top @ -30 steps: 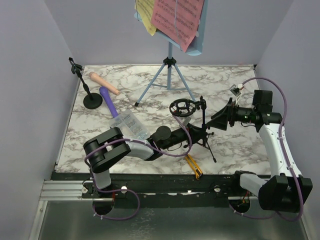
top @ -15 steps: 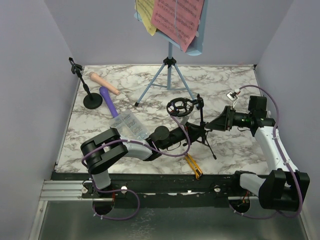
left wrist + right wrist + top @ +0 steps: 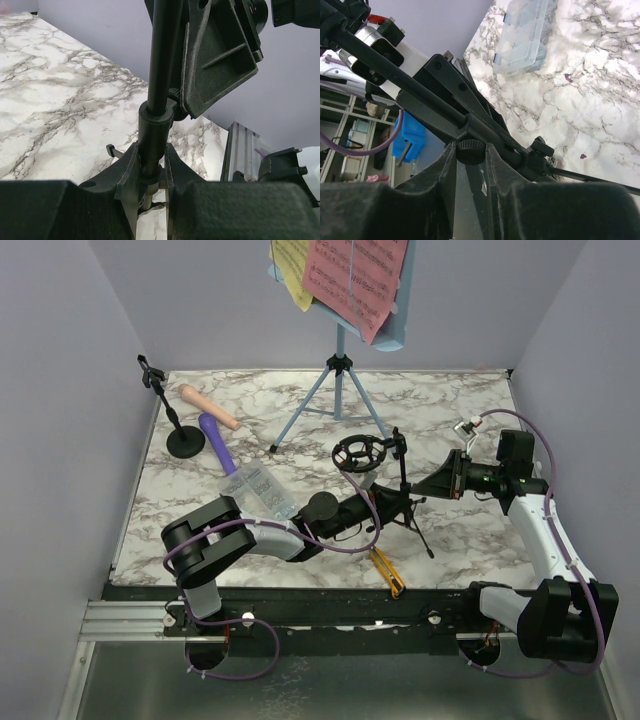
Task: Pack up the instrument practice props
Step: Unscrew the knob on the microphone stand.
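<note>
A black mic mount (image 3: 402, 472) with a shock ring (image 3: 358, 453) and tripod legs is held up above mid-table. My left gripper (image 3: 392, 508) is shut on its pole; in the left wrist view the gripper (image 3: 151, 155) squeezes the pole's collar (image 3: 154, 122). My right gripper (image 3: 421, 489) meets the same mount from the right. Its jaws (image 3: 470, 151) press both sides of a small black knob (image 3: 470, 148) on the pole. A second mic mount (image 3: 183, 435), a beige microphone (image 3: 208, 405) and a purple microphone (image 3: 217, 442) lie at the far left. The light-blue music rack (image 3: 338, 368) holds a pink page (image 3: 355, 275) and a yellow page (image 3: 292, 270).
A clear plastic box (image 3: 258, 488) of small parts sits beside my left forearm and shows again (image 3: 525, 35) in the right wrist view. A yellow-and-black utility knife (image 3: 387, 571) lies near the front edge. Walls close in the table on the left, back and right.
My right gripper has closed on the mic mount's knob. The mount's ring has shifted slightly left. The left gripper keeps its hold on the pole.
</note>
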